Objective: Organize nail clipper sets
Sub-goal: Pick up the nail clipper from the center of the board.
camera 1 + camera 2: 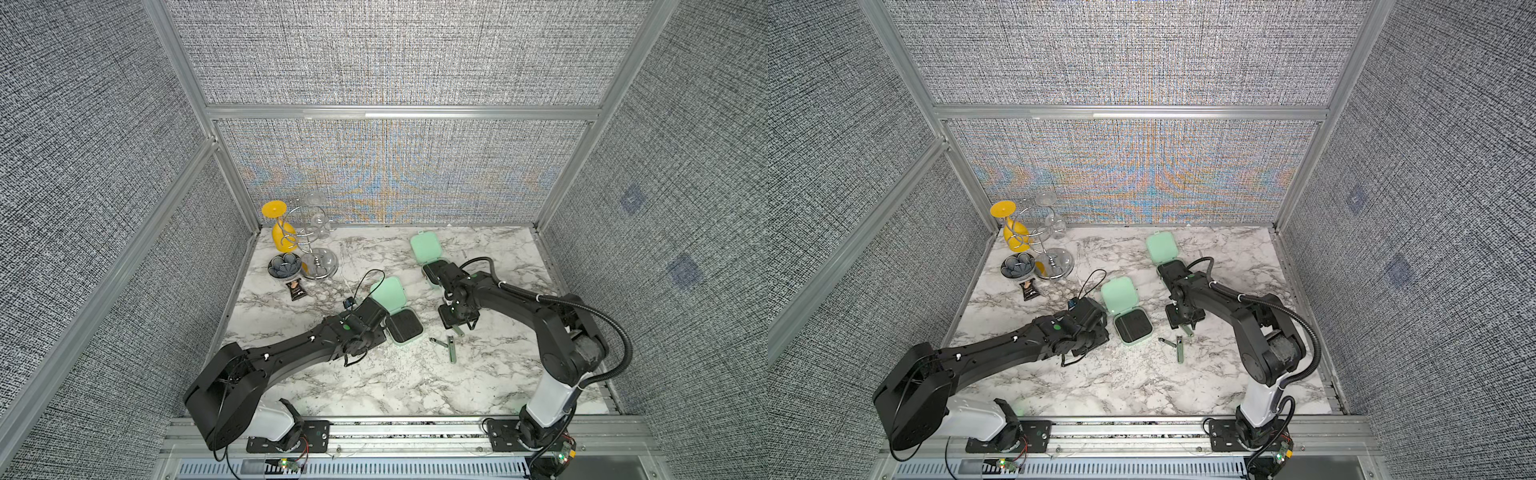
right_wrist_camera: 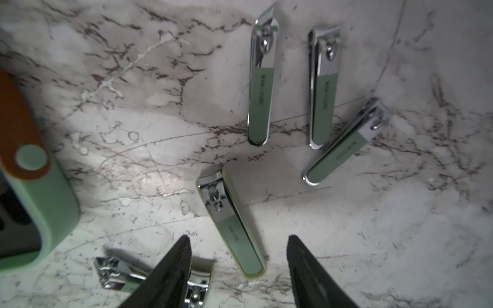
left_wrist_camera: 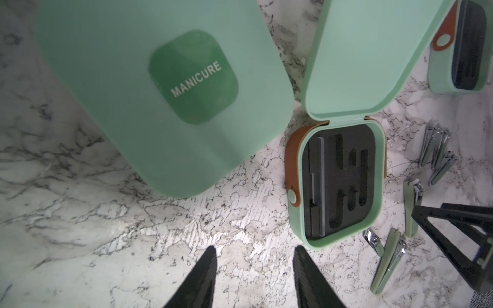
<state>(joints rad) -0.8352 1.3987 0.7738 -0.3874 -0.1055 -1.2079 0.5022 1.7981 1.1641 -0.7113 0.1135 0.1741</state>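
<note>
Between the spread, empty fingers of my right gripper [image 2: 239, 237], a mint-handled nail clipper [image 2: 226, 213] lies flat on the marble worktop [image 2: 133, 173], long axis pointing roughly ahead; my left gripper [image 3: 254, 248], also open, sits farther off.

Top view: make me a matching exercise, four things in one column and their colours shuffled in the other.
Things:
1. leftmost goblet
2. packet
3. case lid
4. table

Colours:
A. mint green
B. white marble
C. yellow
D. black

Pairs: 1-C, 2-D, 3-A, 4-B
</note>
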